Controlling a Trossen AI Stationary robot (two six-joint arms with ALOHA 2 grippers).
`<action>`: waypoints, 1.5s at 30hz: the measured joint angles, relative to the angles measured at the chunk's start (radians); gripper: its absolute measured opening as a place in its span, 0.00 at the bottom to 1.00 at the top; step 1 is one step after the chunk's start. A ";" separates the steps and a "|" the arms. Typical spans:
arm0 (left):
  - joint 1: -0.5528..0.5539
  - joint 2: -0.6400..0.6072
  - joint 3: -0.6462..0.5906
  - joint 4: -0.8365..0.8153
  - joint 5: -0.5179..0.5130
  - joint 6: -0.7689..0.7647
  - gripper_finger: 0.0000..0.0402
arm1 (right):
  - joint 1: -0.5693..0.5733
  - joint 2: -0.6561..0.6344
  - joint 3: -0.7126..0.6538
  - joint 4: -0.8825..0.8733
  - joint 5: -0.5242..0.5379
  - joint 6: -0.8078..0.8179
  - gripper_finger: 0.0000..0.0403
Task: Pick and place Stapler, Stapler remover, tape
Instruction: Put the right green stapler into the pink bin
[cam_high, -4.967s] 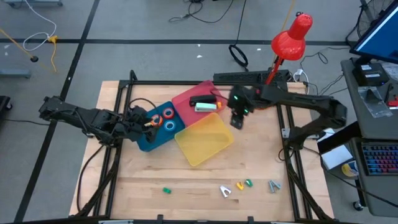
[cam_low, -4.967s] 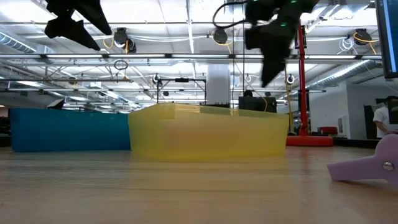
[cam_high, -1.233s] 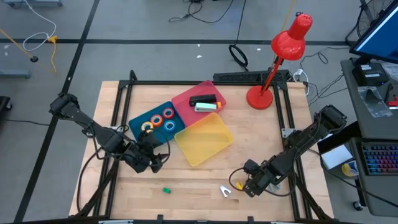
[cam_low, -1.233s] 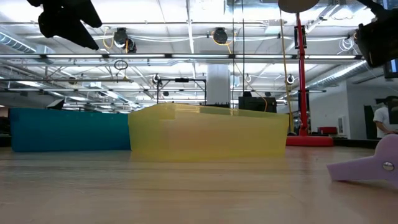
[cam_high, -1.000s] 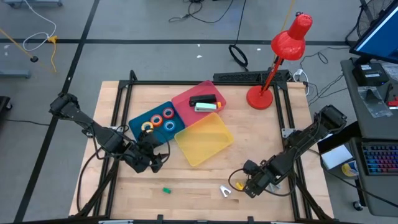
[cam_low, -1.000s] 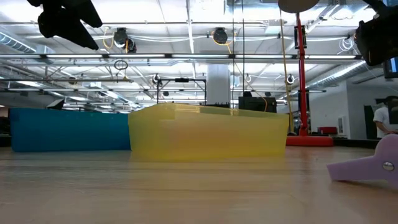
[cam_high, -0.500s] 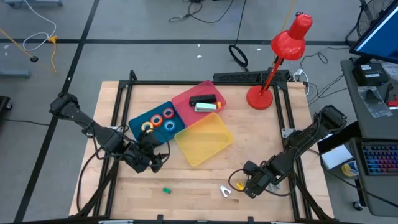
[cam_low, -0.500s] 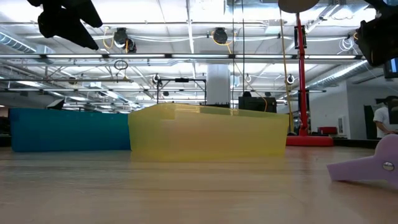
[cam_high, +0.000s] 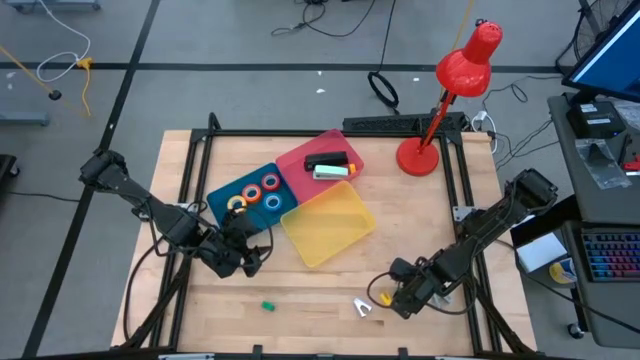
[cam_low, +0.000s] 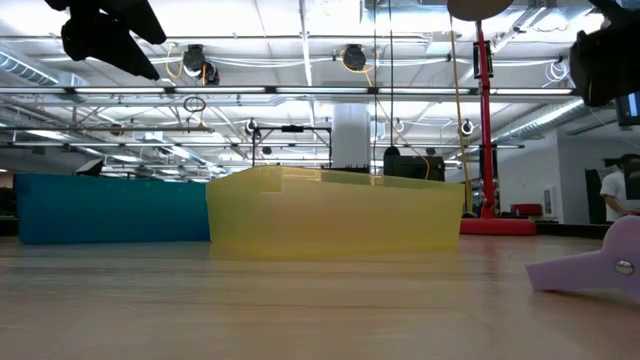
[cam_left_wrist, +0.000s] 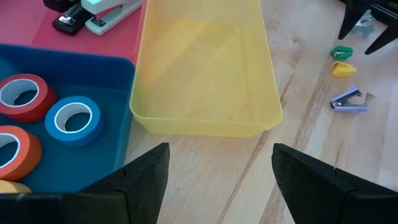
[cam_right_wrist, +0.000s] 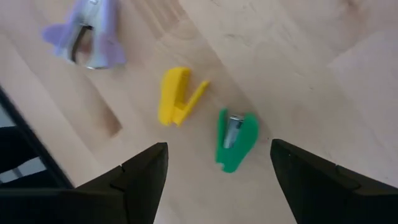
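**Ana:** Wooden surface (cam_high: 330, 290), three trays near its middle. Where are the tapes?

**Ben:** All four rolls of tape (cam_high: 254, 193) lie in the blue tray (cam_high: 222, 222). The left wrist view shows the red roll (cam_left_wrist: 25, 97), the blue roll (cam_left_wrist: 74, 118), the orange roll (cam_left_wrist: 15, 150) and a sliver of the yellow roll (cam_left_wrist: 11, 186) on the tray's floor.

**Ana:** And the staplers?

**Ben:** A black stapler (cam_high: 326, 160) and a white stapler (cam_high: 333, 172) lie side by side in the red tray (cam_high: 296, 160). The yellow tray (cam_high: 328, 224) touches the blue one and holds nothing.

**Ana:** Stapler removers?

**Ben:** Loose near the surface's front edge. A green stapler remover (cam_high: 268, 305) lies alone toward the left. On the right, the right wrist view shows a yellow stapler remover (cam_right_wrist: 177, 95) just beside another green remover (cam_right_wrist: 236, 139), with a lilac stapler remover (cam_right_wrist: 92, 37) a little apart. The lilac one also shows at the edge of the low view.

**Ana:** The hands?

**Ben:** The right hand (cam_right_wrist: 214, 177) hovers over the yellow and green removers, fingers spread wide, grasping nothing. The left hand (cam_left_wrist: 214, 180) sits just in front of the blue tray, facing the yellow tray, fingers apart and likewise released.

**Ana:** Anything else?

**Ben:** A red desk lamp (cam_high: 450, 95) stands at the surface's far right corner.
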 joint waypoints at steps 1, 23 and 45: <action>0.000 0.000 0.000 0.000 0.000 0.000 0.70 | 0.000 0.000 -0.007 0.003 0.000 0.000 0.68; 0.000 0.000 0.000 0.000 0.000 -0.011 0.70 | 0.000 -0.003 -0.158 0.228 -0.014 0.002 0.68; 0.061 0.000 0.000 -0.001 -0.016 0.029 0.70 | -0.017 0.023 -0.177 0.110 -0.027 0.003 0.40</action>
